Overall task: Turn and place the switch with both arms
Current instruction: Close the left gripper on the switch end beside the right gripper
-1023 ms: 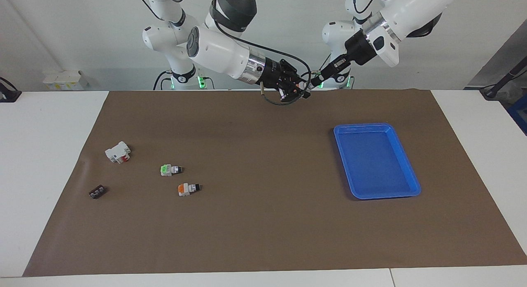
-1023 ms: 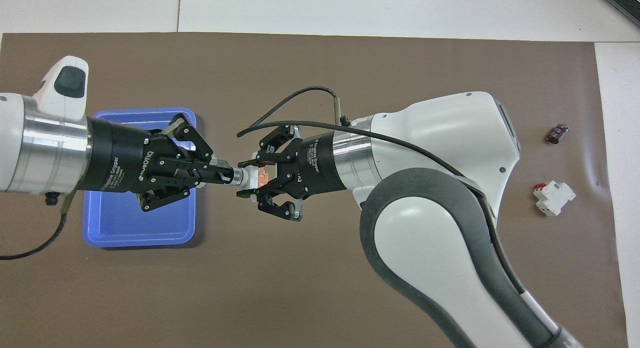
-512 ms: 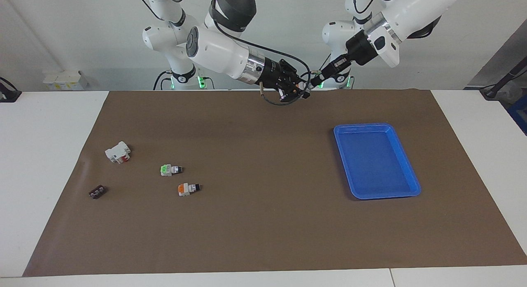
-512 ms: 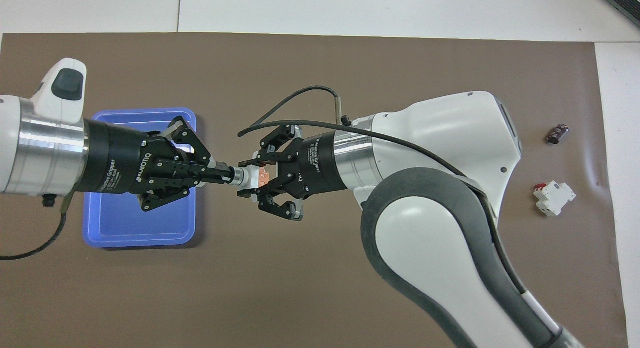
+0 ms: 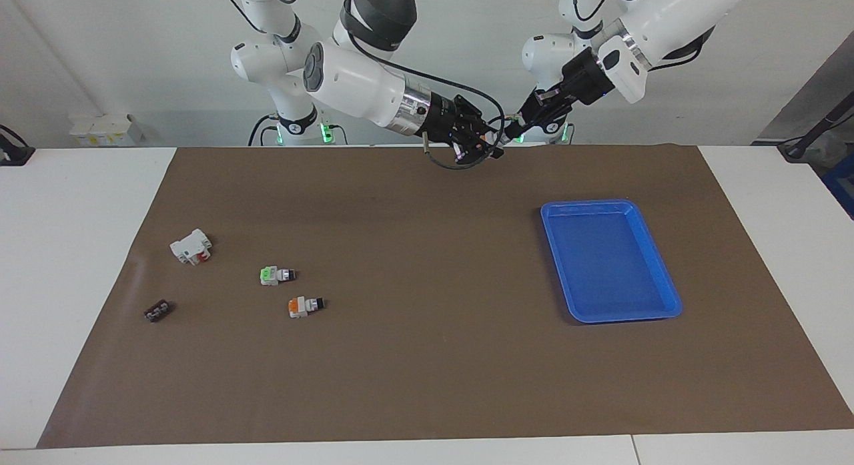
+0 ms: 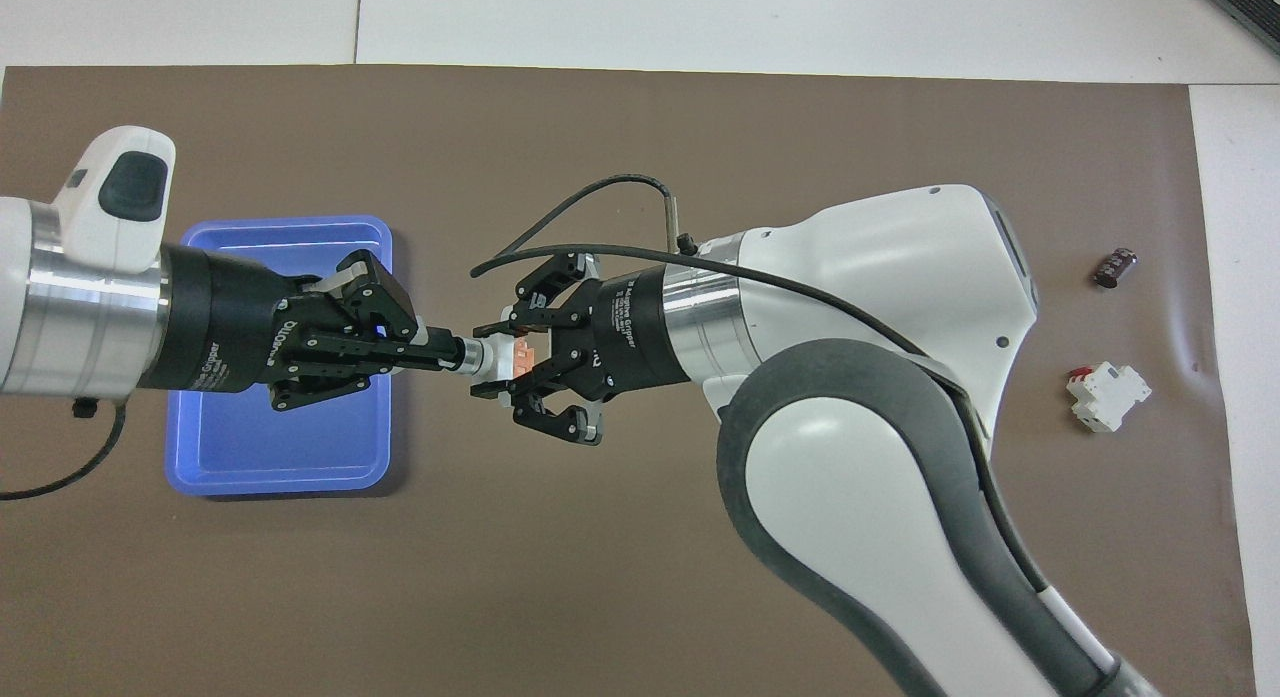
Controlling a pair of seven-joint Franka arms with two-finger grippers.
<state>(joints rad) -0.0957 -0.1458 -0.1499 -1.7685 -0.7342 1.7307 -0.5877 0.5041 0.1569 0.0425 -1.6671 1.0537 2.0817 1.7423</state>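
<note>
The switch hangs in the air between both grippers, its white-grey body and orange block showing; in the facing view it is a small speck. My left gripper is shut on its black knob end. My right gripper is shut on its orange block end. Both are over the brown mat beside the blue tray, about midway from front to back. A second switch of the same kind lies on the mat toward the right arm's end.
On the mat toward the right arm's end lie a green-block switch, a white block with a red part and a small dark part. The blue tray holds nothing.
My left wrist has rolled about its own axis, gripper still on the knob end. The right gripper and the switch have stayed in place.
</note>
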